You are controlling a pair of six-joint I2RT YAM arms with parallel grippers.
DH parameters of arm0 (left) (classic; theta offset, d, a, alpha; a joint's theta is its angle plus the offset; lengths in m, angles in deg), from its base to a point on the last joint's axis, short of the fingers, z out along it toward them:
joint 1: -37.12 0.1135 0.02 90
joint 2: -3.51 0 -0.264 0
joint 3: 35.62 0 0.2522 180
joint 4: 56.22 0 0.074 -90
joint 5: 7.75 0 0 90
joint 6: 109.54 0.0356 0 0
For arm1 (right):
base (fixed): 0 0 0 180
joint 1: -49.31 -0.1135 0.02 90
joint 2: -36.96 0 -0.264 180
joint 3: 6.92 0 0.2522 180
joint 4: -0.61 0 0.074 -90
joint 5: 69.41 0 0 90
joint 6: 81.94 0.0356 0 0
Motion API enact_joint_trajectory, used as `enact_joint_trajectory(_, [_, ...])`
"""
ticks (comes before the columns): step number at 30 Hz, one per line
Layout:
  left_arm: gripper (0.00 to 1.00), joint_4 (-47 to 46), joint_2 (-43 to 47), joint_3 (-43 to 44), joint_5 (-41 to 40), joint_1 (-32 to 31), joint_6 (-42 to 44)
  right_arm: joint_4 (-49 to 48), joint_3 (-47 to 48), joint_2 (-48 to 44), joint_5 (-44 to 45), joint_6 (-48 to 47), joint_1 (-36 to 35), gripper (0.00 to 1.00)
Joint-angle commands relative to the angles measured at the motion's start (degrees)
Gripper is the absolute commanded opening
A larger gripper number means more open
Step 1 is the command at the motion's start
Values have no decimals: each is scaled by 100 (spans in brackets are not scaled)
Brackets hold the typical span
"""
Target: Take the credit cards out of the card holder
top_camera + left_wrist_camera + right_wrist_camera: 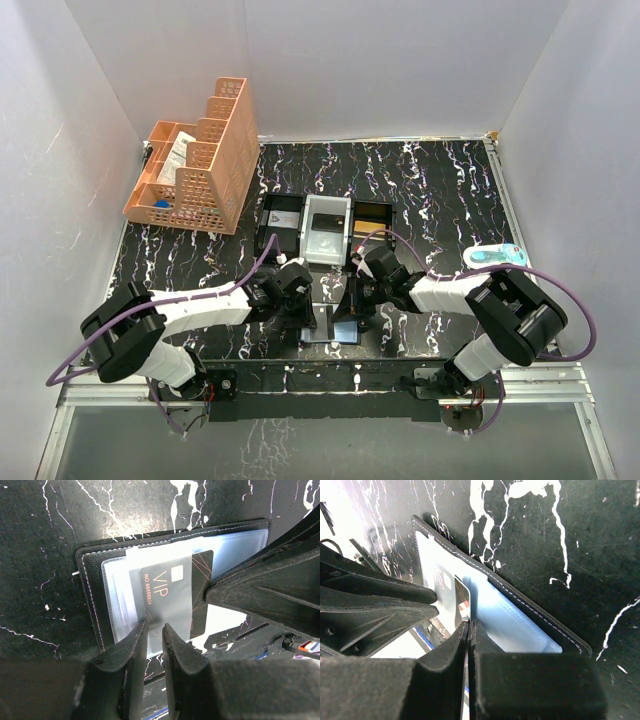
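Two arms, the left arm [200,312] at lower left and the right arm [450,292] at lower right, are built of white links and bulky black joints [125,340], looped by purple cables [590,325], seated on black bases [215,383] and tipped with matte black wedge-shaped fingers [125,665].

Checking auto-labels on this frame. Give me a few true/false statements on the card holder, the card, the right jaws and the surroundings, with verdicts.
1. The card holder lies open, its clear sleeves facing up. True.
2. A black VIP card lies tilted over those sleeves. True.
3. The jaws of the right gripper stand wide open. False: they are pressed together, right at the card's edge.
4. The card holder sits inside the black-and-white tray. False: it lies on the table, nearer the arm bases than the tray.
5. An orange basket stands at the far left corner of the table. True.
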Motion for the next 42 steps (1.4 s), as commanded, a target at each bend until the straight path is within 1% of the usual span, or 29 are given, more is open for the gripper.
enact_joint_trajectory(1, [18,105,-51,-163,-38,-20,40,-306,-11,-156,-13,50,10,2])
enact_joint_trajectory(4, [16,-74,-140,-195,77,-28,24,-563,-63,-95,-220,223,8,6])
enact_joint_trajectory(6, [15,-122,-193,-210,105,-44,14,-860,-161,-77,-308,441,6,12])
enact_joint_trajectory(9, [15,-128,-257,-210,117,-55,6,-1114,-199,-17,-304,579,-43,19])
enact_joint_trajectory(11, [15,-134,-265,-212,120,-64,1,-1134,-178,71,-297,567,-94,20])
enact_joint_trajectory(14, [14,-147,-268,-224,113,-73,-4,-1213,-219,162,-267,560,-116,19])
enact_joint_trajectory(17, [14,-104,-264,-213,96,-86,-12,-1310,-297,108,-226,622,-113,8])
enact_joint_trajectory(20, [14,-79,-243,-226,51,-86,-33,-995,-233,-54,-85,430,-114,2])
enact_joint_trajectory(22, [14,-7,-230,-222,9,-82,-38,-681,-118,-155,-18,198,-102,2])
enact_joint_trajectory(26, [14,-11,-170,-289,1,-91,-48,-529,-128,-208,-461,-180,82,1])
enact_joint_trajectory(29, [14,-77,-124,-346,6,-90,-61,-173,-74,-164,-436,-409,142,1])
enact_joint_trajectory(42, [14,-103,-202,-263,49,-91,-30,-151,-213,-554,-505,-306,322,3])
